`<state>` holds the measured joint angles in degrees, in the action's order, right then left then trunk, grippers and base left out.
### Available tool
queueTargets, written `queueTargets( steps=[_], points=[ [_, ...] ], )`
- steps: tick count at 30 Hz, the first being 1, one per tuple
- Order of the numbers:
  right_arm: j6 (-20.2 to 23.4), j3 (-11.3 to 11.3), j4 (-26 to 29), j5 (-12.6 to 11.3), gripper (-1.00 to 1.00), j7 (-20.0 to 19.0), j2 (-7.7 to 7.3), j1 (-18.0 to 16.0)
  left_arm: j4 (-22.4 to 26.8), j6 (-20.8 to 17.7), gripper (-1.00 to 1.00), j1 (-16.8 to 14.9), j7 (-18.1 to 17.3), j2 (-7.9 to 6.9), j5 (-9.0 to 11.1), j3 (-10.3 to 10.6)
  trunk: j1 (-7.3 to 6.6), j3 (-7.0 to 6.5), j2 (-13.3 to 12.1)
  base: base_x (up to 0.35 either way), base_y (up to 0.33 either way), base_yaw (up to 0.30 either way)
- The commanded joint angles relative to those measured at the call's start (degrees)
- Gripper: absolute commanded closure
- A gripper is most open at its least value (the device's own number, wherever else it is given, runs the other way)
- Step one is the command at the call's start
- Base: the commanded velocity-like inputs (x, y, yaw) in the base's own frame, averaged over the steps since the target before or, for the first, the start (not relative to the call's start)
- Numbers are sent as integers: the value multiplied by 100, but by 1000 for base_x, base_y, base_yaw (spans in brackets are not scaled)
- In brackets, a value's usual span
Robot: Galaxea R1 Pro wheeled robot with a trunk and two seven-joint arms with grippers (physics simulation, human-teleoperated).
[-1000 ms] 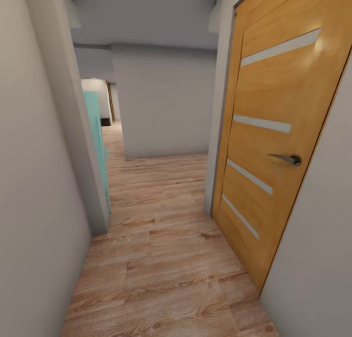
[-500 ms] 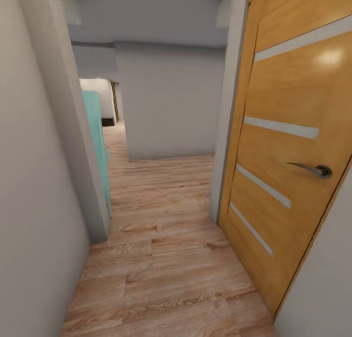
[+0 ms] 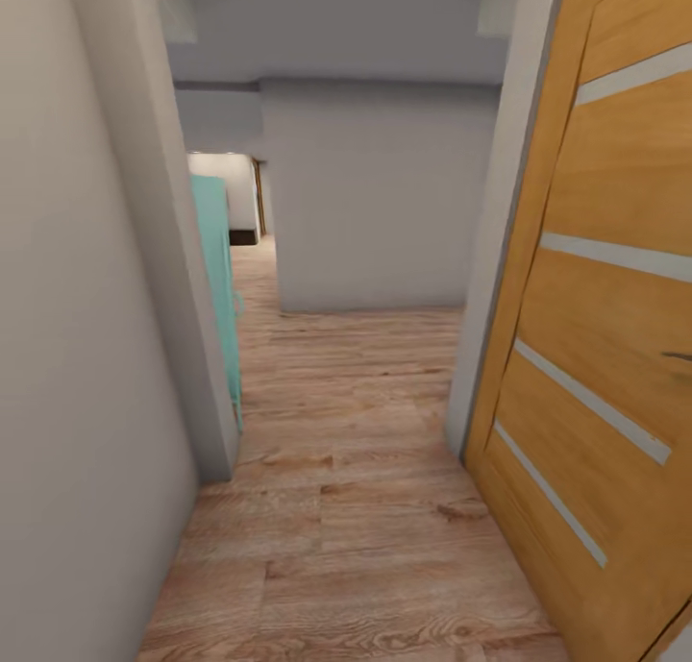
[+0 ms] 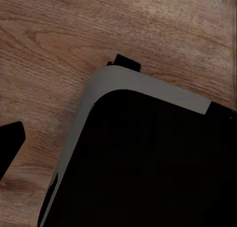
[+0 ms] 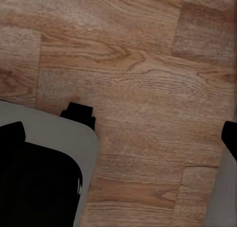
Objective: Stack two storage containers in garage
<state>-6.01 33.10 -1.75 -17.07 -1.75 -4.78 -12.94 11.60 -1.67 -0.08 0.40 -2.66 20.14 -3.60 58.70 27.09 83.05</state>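
The two storage containers are out of view, and so are the living room and the garage. I am in a narrow hallway with a light wood plank floor (image 3: pixel 356 508). In the left wrist view, one black fingertip (image 4: pixel 10 140) of my left gripper (image 4: pixel 118 133) hangs over the planks beside my dark, grey-rimmed base (image 4: pixel 148 158). In the right wrist view, my right gripper (image 5: pixel 121 135) is open with bare planks between its fingertips (image 5: pixel 12 133).
A grey wall (image 3: pixel 77 355) runs close on the left, ending at a corner beside a teal panel (image 3: pixel 219 287). An orange wooden door (image 3: pixel 615 335) stands close on the right. A grey wall (image 3: pixel 375 201) closes the hallway ahead, with a passage (image 3: pixel 240 210) to its left.
The whole head view has shifted: the camera has moved forward, so the orange door is larger and further right, with its handle nearly out of the picture.
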Motion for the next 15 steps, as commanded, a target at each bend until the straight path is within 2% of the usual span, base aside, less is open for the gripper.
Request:
queueTargets(
  steps=[1, 15],
  points=[
    [-37, 48, -18, -59, -100, -18, 3, -6, 8, -18, -100, -1, 4, 3, -1, -35, 3, 6, 3, 326, 0, 40],
    [-45, 49, -18, -52, -100, -18, 0, -6, 0, -18, -100, -1, 4, 3, -1, -35, 3, 7, 3, 326, 0, 7]
  ],
)
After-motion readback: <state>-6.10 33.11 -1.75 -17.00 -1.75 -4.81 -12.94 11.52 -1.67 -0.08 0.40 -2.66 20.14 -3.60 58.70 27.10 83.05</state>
